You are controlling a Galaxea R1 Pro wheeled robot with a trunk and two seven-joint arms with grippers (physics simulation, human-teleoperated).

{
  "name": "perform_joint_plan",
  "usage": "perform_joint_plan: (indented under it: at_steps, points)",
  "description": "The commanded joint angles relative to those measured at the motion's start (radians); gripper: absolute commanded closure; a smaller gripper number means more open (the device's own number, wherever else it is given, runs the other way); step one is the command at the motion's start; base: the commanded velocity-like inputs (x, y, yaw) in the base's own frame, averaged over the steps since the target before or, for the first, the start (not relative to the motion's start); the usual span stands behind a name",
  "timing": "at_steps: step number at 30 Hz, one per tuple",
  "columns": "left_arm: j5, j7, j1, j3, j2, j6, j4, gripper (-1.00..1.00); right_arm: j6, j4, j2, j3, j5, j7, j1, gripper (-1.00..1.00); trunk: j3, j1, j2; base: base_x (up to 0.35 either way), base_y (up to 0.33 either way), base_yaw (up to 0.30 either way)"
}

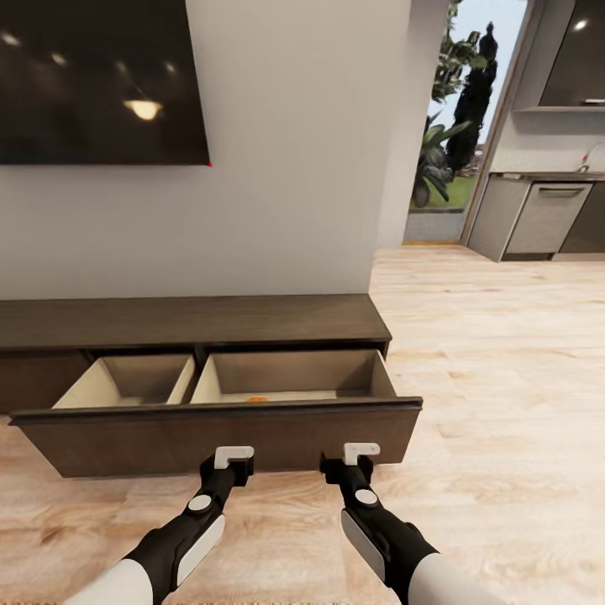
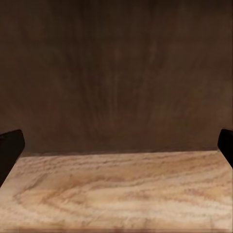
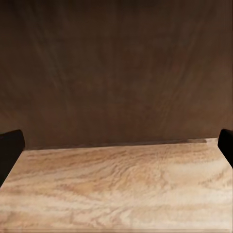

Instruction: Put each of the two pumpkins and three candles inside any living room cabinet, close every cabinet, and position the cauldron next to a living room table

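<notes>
Cabinet (image 1: pixel 193 332) drawer (image 1: pixel 218 437): standing pulled out, something orange (image 1: pixel 259 399) peeking inside.
Left gripper (image 1: pixel 233 458): spread wide, facing drawer front.
Right gripper (image 1: pixel 360 455): likewise.

The cabinet (image 1: pixel 193 323) stands on pale wood floor (image 1: pixel 504 353), drawer (image 1: pixel 218 437) pulled open.

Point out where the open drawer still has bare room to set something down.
Left compartment looks bare between its pale walls. Right compartment is mostly bare; something orange peeks behind the drawer front. Both tools, left and right, crowd that front.
</notes>
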Motion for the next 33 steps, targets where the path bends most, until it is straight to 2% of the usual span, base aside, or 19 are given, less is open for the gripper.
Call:
perform_joint_plan:
  at_steps: [1, 6, 17, 28, 33]
  points:
    - [0.009, 0.007, -0.001, -0.009, 0.001, -0.005, 0.0, -1.0, -0.006, 0.001, -0.001, 0.008, -0.01, -0.007, -0.001, -1.0, -0.005, 0.0, -0.001, 0.004, 0.0, 0.0]
    - [0.009, 0.007, -0.001, -0.009, 0.001, -0.005, -0.001, -1.0, -0.007, 0.001, -0.001, 0.008, -0.01, -0.007, -0.001, -1.0, -0.013, 0.001, -0.001, 0.002, 0.0, 0.0]
    - [0.009, 0.007, -0.001, -0.008, 0.002, -0.005, 0.001, -1.0, -0.007, 0.001, -0.001, 0.008, -0.01, -0.007, -0.001, -1.0, -0.055, 0.006, -0.004, 0.0, 0.0, 0.0]
    - [0.009, 0.007, -0.001, -0.008, 0.002, -0.005, 0.001, -1.0, -0.006, 0.001, -0.001, 0.008, -0.01, -0.007, -0.001, -1.0, -0.055, 0.006, -0.004, 0.004, 0.001, 0.0]
    - [0.009, 0.006, -0.001, -0.008, 0.001, -0.005, 0.001, -1.0, -0.007, 0.001, -0.001, 0.008, -0.01, -0.007, -0.001, -1.0, -0.055, 0.006, -0.004, 0.181, 0.035, 0.0]
